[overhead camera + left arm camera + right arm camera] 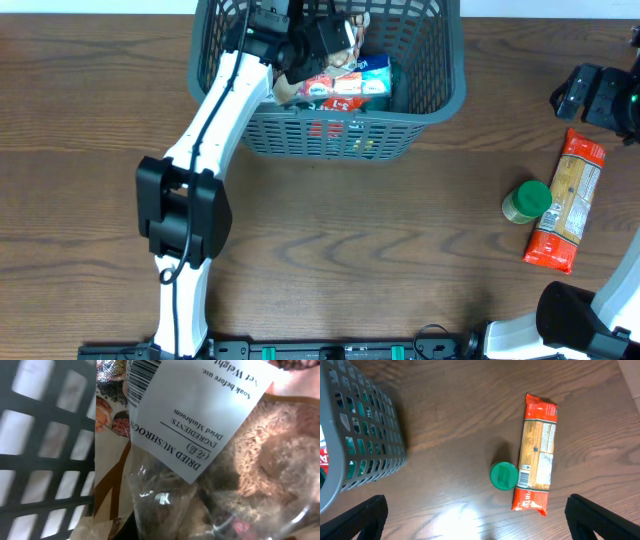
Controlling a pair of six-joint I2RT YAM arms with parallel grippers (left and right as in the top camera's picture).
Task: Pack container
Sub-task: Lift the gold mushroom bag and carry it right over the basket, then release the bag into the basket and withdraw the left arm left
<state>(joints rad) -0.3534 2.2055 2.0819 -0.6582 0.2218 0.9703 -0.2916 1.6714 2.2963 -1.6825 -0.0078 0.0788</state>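
The dark grey lattice basket [440, 95] stands at the back middle of the table and holds several food packets [345, 85]. My left gripper [318, 40] is down inside the basket at its left side. In the left wrist view a clear bag of dried mushrooms [225, 475] with a white label fills the frame and hides the fingers. The basket wall [45, 455] is at the left of that view. My right gripper [475, 515] is open and empty above the table; in the overhead view it [592, 95] is at the far right. The basket also shows in the right wrist view [365, 435].
An orange and red pasta packet [566, 200] lies on the table at the right, with a green-lidded jar [527, 200] touching its left side. Both show in the right wrist view, the packet [535, 455] and the jar [503, 476]. The table is brown wood.
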